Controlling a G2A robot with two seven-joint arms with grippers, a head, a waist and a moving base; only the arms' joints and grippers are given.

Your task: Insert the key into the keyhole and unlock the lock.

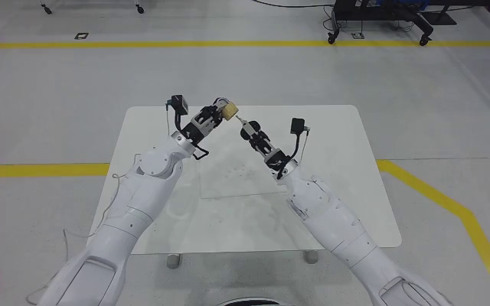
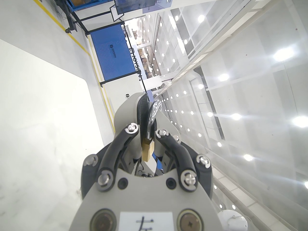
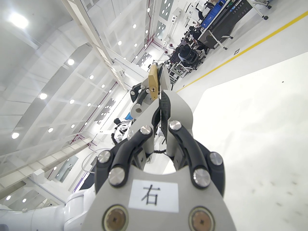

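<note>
The left claw is shut tight on the lock. The lock is small and gold, and the claw holds it up in the air over the far side of the white table. In the left wrist view the left claw has its two fingers pressed close. The gold body of the lock shows in the gap between them, with a shiny silver part just past it. The right claw is shut tight on the key, a thin pale bit that sticks out from its tip toward the lock. The end of the key is right at the lock, but I cannot tell if it is inside. In the right wrist view the right claw has its fingers pressed together, very near the lock. The keyhole is a small dark spot on the side of the lock that faces the right claw. The two claws are tip to tip. A yellow line runs across the floor past the table.
</note>
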